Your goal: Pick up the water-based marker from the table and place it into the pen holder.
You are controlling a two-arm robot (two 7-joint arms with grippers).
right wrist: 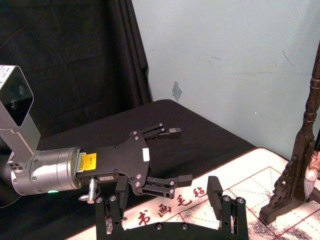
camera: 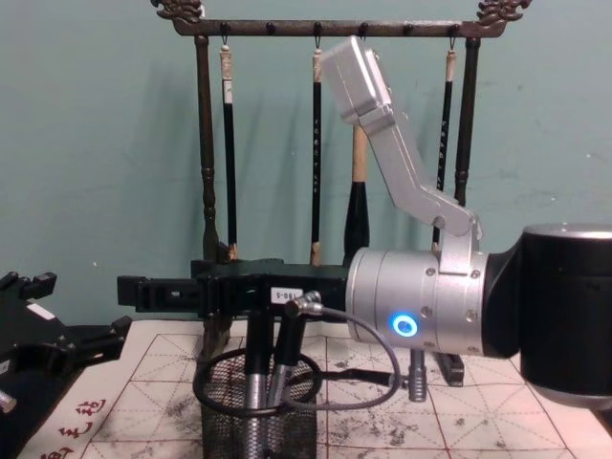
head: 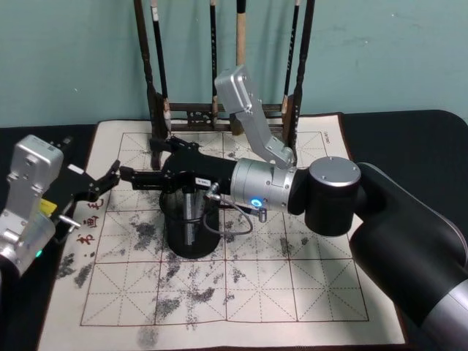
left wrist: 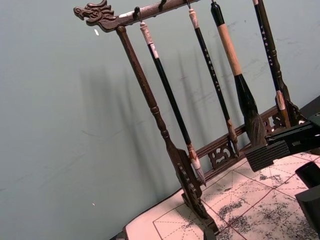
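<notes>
Teal wall and a dark brush rack (head: 219,110) are backing an ink-stained grid mat (head: 307,292), where the pen holder (head: 189,232) is standing beneath the right arm. The right gripper (head: 135,178) is reaching past the cup toward the robot's left, fingers parted and holding nothing; two pens (camera: 268,382) are standing inside the mesh, one possibly the marker. The left gripper (head: 102,183) is waiting at the mat's left edge, open wide. Lifting straight up should avoid tipping the cup.
</notes>
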